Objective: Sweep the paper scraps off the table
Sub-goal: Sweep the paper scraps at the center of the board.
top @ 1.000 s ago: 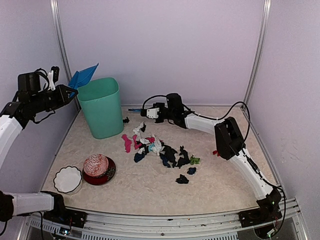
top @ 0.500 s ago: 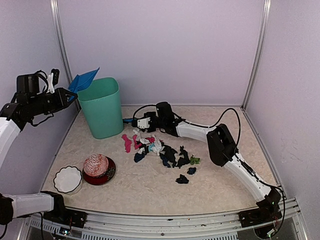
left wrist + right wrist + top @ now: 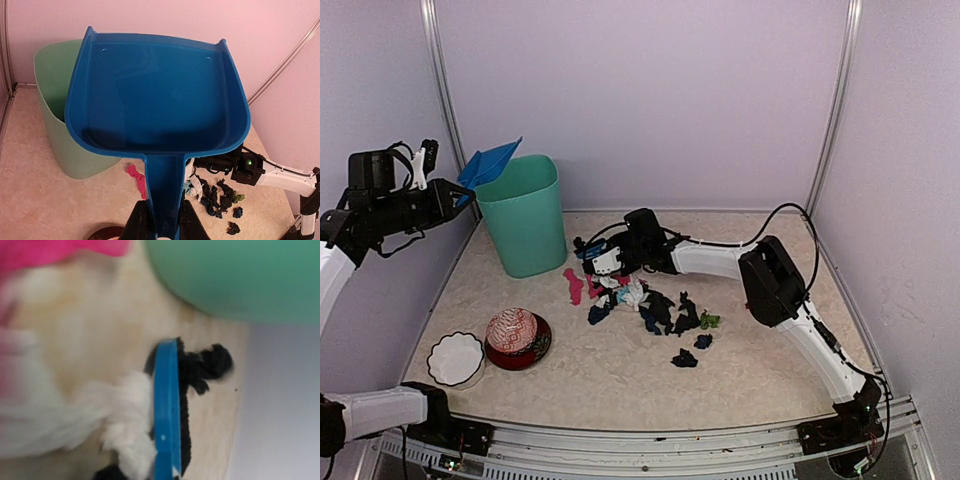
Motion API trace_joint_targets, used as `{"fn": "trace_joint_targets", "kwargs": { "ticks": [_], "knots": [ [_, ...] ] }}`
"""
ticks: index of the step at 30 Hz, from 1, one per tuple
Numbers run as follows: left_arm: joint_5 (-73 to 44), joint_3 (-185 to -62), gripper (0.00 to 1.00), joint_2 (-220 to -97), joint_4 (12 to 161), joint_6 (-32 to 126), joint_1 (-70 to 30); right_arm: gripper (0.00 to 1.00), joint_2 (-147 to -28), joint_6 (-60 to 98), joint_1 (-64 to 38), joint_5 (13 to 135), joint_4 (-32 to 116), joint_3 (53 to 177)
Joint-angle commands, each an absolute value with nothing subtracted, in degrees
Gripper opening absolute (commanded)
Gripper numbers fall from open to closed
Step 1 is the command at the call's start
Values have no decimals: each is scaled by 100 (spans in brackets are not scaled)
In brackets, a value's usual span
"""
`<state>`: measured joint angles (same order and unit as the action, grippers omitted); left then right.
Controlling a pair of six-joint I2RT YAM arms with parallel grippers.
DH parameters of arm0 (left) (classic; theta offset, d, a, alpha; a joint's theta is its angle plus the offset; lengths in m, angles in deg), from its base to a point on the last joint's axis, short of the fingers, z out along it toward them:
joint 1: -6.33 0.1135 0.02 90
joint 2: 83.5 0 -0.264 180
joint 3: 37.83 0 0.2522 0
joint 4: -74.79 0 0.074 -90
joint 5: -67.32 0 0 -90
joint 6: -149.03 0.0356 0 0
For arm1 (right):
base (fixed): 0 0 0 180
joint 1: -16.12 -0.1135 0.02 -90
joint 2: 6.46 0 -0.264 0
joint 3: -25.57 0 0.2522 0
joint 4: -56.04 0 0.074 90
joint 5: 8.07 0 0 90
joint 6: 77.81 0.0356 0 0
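The paper scraps (image 3: 645,300), mostly black with pink, white and green ones, lie in a loose pile mid-table. My right gripper (image 3: 605,258) is low at the pile's far-left end, shut on the small blue hand brush (image 3: 588,250). In the right wrist view the brush (image 3: 167,410) stands bristles-down on the table (image 3: 80,340), a black scrap (image 3: 210,362) on one side and a white scrap (image 3: 125,420) on the other; the fingers are out of frame. My left gripper (image 3: 160,222) is shut on the handle of the blue dustpan (image 3: 157,95), held high and empty beside the bin.
A green bin (image 3: 525,215) stands at the back left, close to the brush. A red patterned bowl (image 3: 517,335) and a white bowl (image 3: 455,358) sit at the front left. The right arm (image 3: 775,280) stretches across the table behind the pile.
My right gripper has come down at the back of the pile with the brush, reaching the scraps near the bin. The left arm with the dustpan has barely shifted.
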<state>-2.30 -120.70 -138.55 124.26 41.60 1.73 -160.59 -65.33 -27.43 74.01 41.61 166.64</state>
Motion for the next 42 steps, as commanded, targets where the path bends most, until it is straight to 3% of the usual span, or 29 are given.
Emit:
{"fn": "trace_joint_targets", "kwargs": {
  "ticks": [1, 9, 15, 24, 30, 42],
  "knots": [
    [-125, -12039, 0, -13777, 12494, 4276, 135, 0, -15425, -6978, -2933, 7928, 2771, 15905],
    [-48, -12127, 0, -13838, 12540, 4274, 123, 0, -13673, -6542, -3148, 8046, 2244, 13984],
    [-35, -12152, 0, -13873, 12516, 4257, 111, 0, -12034, -6032, -3239, 8017, 2725, 12429],
    [-97, -12287, 0, -13870, 12667, 4312, 81, 0, -10658, -5545, -3258, 8330, 2949, 11852],
    [-203, -12347, 0, -13913, 12787, 4381, 3, 0, -10552, -5321, -3295, 8056, 3634, 11747],
    [-388, -12350, 0, -13837, 12972, 4444, -115, 0, -12121, -4991, -3692, 8111, 4959, 12640]
  ]
}}
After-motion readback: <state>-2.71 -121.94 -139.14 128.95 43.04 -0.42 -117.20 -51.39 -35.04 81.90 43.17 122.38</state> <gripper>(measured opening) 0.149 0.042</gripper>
